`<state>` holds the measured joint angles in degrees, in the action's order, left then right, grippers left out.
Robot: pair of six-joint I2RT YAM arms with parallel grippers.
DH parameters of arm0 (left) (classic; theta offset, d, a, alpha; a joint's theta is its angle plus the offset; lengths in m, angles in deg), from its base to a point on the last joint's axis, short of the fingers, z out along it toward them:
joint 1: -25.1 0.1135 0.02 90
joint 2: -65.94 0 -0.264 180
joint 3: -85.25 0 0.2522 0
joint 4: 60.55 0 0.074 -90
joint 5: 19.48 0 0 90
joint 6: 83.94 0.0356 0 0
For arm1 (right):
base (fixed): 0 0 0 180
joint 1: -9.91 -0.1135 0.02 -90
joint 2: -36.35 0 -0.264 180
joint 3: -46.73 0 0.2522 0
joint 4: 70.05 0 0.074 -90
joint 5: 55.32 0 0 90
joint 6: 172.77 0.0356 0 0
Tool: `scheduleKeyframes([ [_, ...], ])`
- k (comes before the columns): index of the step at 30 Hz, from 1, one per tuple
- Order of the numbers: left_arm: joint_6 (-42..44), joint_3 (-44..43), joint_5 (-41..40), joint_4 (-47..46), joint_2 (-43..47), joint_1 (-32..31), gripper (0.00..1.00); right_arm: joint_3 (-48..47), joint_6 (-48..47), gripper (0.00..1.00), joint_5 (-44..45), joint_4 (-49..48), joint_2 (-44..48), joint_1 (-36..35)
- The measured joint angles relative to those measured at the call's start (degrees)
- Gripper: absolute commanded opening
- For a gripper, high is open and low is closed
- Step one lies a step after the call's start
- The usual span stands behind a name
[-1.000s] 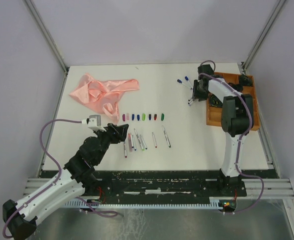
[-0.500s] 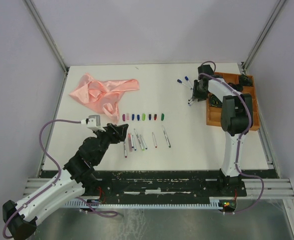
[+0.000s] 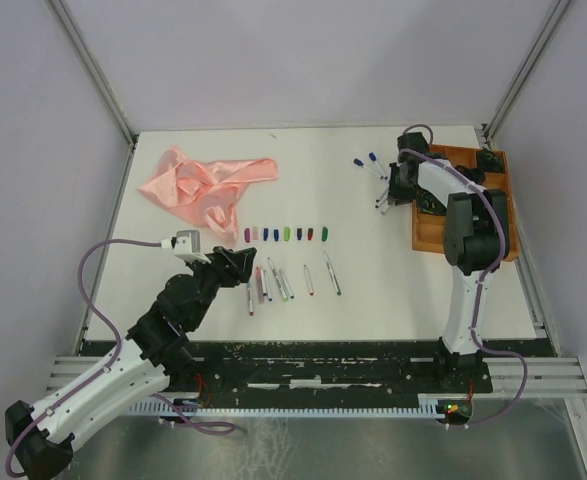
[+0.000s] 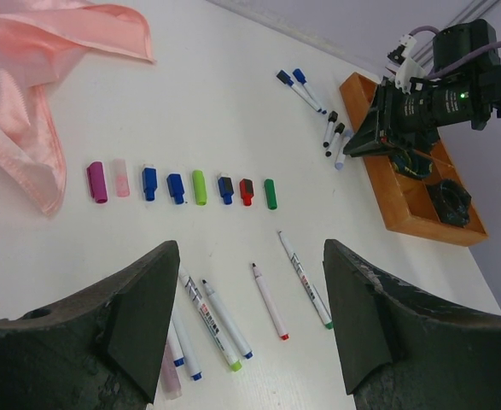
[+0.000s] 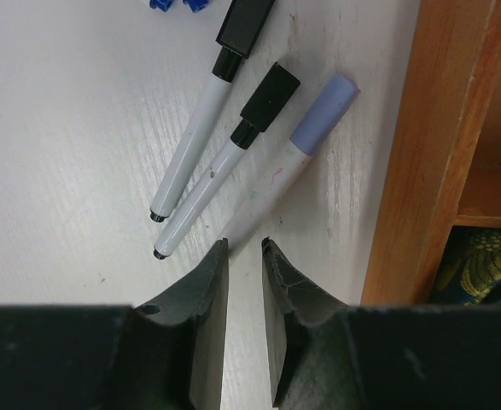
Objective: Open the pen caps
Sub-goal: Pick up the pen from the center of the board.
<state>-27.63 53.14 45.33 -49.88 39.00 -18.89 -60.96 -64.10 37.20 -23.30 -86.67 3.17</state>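
Farthest left of the wooden tray [image 5: 412, 145] lies a crumpled pink cloth [image 3: 205, 185]. Nearer the tray, the loose pen caps [image 4: 199, 186] sit in one straight row that runs toward it, each stub lying crosswise to the row. On the near side of that row the uncapped pens [image 4: 267, 299] lie roughly parallel, long axes crossing the row's line, coloured tips toward my bases. My left gripper [image 4: 250, 256] hangs over them, spread wide and holding nothing. Closer to the tray's far corner lie two blue-capped pens [image 4: 293, 85]. Just beside the tray's left wall, two black-capped pens [image 5: 224, 137] and a lavender-capped pen [image 5: 305, 141] lie parallel on a slant, caps pointing away from my right gripper [image 5: 244, 248]. Its fingers are nearly together at the lavender pen's bare end; whether they pinch it I cannot tell. Inside the tray sit a dark lumpy thing [image 4: 449, 202] and a green-and-gold thing [image 5: 489, 265].
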Motion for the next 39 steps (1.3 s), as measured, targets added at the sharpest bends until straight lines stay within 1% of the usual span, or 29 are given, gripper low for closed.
scheduleKeyframes([
  [5,0.0,0.0,0.0,0.0,0.52,-0.02,0.75,1.44,-0.98,0.27,0.04,0.0,0.98,0.31],
  [16,-0.04,0.0,0.02,0.31,1.11,-0.02,0.75,1.9,-2.91,0.42,0.52,0.55,1.38,0.87],
  [21,-0.04,0.0,0.0,0.61,1.64,-0.02,0.75,1.22,-3.13,0.43,1.01,1.57,1.14,0.87],
  [26,-0.04,0.0,0.0,0.76,2.1,-0.02,0.75,-0.61,-3.37,0.4,1.03,2.75,-0.11,0.85],
  [30,-0.04,0.02,0.0,0.79,2.14,0.0,0.75,-1.49,-3.74,0.34,1.46,3.93,-1.68,0.9],
  [34,-0.04,0.11,0.0,0.79,2.19,0.0,0.75,-1.97,-3.98,0.32,1.86,4.46,-1.97,0.92],
  [39,-0.04,0.39,-0.02,0.87,2.6,0.0,0.75,-1.95,-4.9,0.25,2.32,4.92,-1.97,0.9],
])
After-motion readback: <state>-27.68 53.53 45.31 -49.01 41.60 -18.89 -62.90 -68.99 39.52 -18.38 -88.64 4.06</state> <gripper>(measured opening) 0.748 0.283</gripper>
